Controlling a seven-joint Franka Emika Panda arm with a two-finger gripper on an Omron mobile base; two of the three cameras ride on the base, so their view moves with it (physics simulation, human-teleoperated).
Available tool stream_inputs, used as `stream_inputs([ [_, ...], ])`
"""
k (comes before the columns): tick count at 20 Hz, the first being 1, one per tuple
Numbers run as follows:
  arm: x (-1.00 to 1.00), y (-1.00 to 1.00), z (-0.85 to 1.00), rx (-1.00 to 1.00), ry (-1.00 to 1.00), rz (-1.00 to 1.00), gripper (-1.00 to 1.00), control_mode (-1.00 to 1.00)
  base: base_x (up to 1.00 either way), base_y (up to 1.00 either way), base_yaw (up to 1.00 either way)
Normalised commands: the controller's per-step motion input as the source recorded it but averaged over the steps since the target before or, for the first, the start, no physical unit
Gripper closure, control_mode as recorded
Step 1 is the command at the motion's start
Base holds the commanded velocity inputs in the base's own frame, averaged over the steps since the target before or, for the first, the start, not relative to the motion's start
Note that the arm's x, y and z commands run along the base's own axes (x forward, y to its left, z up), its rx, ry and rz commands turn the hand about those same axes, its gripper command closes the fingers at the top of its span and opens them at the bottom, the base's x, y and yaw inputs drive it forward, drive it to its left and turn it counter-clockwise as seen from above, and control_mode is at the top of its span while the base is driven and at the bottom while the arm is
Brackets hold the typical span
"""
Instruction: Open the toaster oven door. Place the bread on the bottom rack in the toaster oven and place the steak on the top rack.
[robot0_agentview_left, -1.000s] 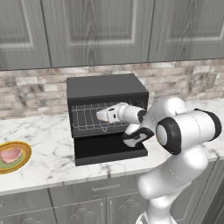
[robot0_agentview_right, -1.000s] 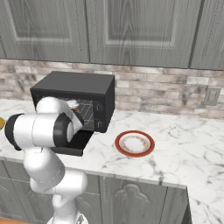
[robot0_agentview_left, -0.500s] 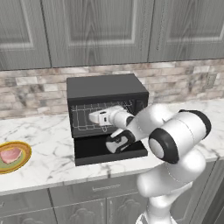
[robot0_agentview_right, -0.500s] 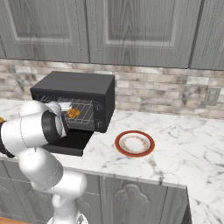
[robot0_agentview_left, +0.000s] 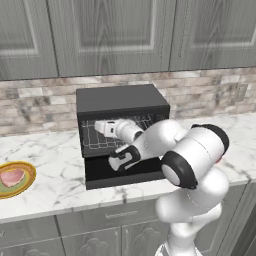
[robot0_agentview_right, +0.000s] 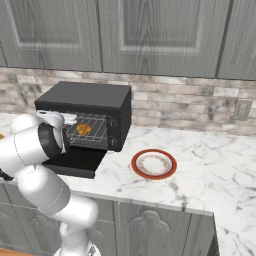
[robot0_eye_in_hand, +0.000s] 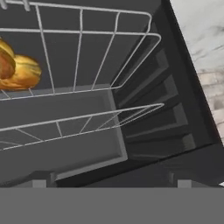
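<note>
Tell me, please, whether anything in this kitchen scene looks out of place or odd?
Nothing looks spilled, askew or damaged. The toaster oven door lies open, the bread sits on a rack inside, and the steak lies on its plate.

No readable text, label, brand, number or sign was found in any view. The toaster oven (robot0_agentview_left: 121, 102) was seen as plain black, with no markings made out on its top or side, and its controls (robot0_agentview_right: 115, 134) were too small for any lettering to be told.
</note>
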Motion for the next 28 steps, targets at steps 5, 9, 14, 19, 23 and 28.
stream_inputs([
  [5,0.36,-0.33,-0.84,0.02,-0.27,0.00,-1.00,-1.00,0.00,0.00,0.00],
  [9,0.42,-0.37,-0.99,0.00,-0.25,0.00,-1.00,-1.00,0.00,0.00,0.00],
  [14,0.55,-0.15,-0.92,0.00,-0.27,0.00,-1.00,-1.00,0.00,0.00,0.00],
  [19,0.50,-0.01,-1.00,0.00,-0.19,0.01,-1.00,-1.00,0.00,0.00,0.00],
  [23,0.36,-0.02,-1.00,0.00,-0.06,0.01,-1.00,-1.00,0.00,0.00,0.00],
  [28,-0.16,-0.02,-1.00,0.00,0.05,0.00,-1.00,-1.00,0.00,0.00,0.00],
])
